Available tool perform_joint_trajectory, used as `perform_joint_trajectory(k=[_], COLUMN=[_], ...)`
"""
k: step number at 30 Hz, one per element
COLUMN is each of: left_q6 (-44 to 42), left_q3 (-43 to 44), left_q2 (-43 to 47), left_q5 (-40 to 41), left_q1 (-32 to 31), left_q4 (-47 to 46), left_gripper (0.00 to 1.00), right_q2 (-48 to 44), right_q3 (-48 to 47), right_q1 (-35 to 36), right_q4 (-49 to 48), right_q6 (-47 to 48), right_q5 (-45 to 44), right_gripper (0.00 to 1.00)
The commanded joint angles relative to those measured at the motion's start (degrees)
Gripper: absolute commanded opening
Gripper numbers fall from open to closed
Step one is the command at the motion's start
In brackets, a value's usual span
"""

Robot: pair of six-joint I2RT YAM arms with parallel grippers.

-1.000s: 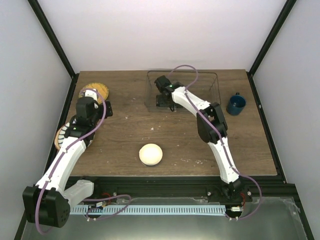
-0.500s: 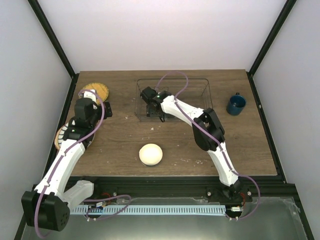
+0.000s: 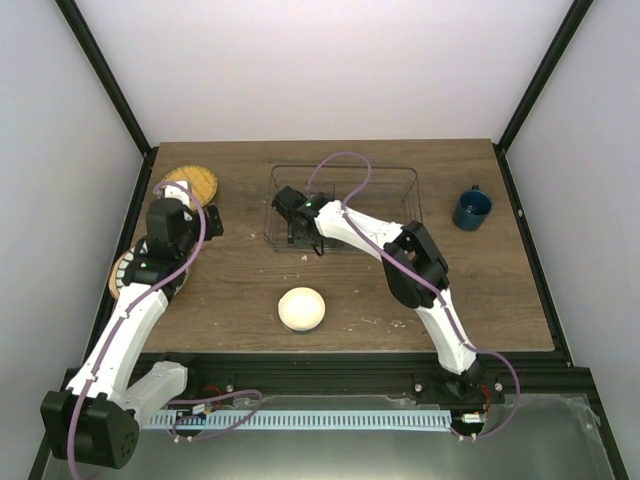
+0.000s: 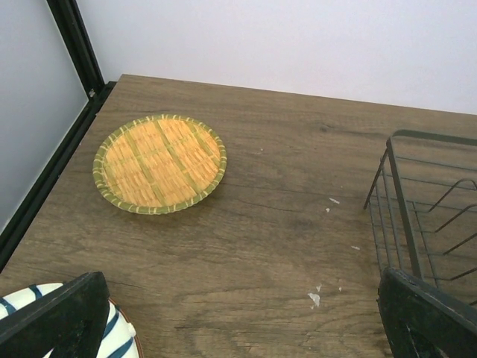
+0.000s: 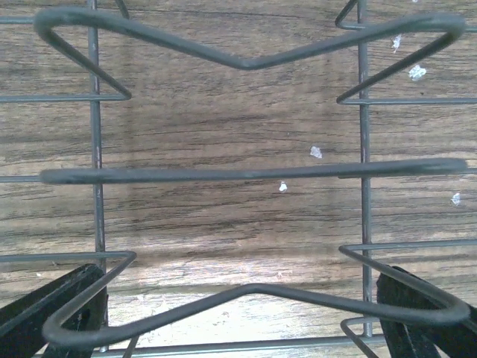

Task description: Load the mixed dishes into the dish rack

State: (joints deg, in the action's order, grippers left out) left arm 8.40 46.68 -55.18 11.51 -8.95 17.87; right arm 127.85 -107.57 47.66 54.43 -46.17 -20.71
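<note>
The grey wire dish rack [image 3: 385, 180] stands at the back middle of the table and holds no dishes. My right gripper [image 3: 296, 228] is open inside its left end, with wire dividers [image 5: 246, 173] crossing between the fingers [image 5: 45, 317]. My left gripper [image 3: 192, 212] is open and empty over bare wood [image 4: 242, 283]. The orange-yellow grid plate [image 3: 190, 180] lies just beyond it, also in the left wrist view [image 4: 159, 162]. The striped plate [image 3: 122, 275] lies under my left arm. The cream bowl [image 3: 302, 308] sits front middle. The dark blue cup [image 3: 471, 208] stands right of the rack. The tan plate cannot be made out.
The rack's left end [image 4: 395, 194] shows at the right edge of the left wrist view. The striped plate's rim [image 4: 22, 298] shows beside the left finger. Black frame posts [image 3: 100, 75] and white walls close in the table. White specks dot the wood [image 4: 314, 298].
The dish rack has slid left across the table with my right gripper inside it. My left gripper has barely moved.
</note>
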Motion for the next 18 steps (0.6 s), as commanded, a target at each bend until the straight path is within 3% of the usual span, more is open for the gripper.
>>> perform_joint_trajectory(k=[1, 9, 18], left_q6=[0.5, 0.8, 1.3], left_q3=[-0.5, 0.1, 1.3], left_q2=[1.2, 0.5, 0.4], left_q5=[0.0, -0.3, -0.7], left_q1=[-0.2, -0.2, -0.2], left_q4=[0.5, 0.9, 1.8], left_gripper=[1.00, 1.00, 1.00], right_q2=[-1.3, -4.7, -11.4], right_q3=[0.7, 0.3, -0.9], right_q1=[1.4, 1.4, 2.5], right_q4=[2.3, 4.5, 1.6], right_q6=[-1.2, 0.6, 9.0], right_q5=[-0.9, -1.6, -1.8], right_gripper=[1.00, 1.00, 1.00])
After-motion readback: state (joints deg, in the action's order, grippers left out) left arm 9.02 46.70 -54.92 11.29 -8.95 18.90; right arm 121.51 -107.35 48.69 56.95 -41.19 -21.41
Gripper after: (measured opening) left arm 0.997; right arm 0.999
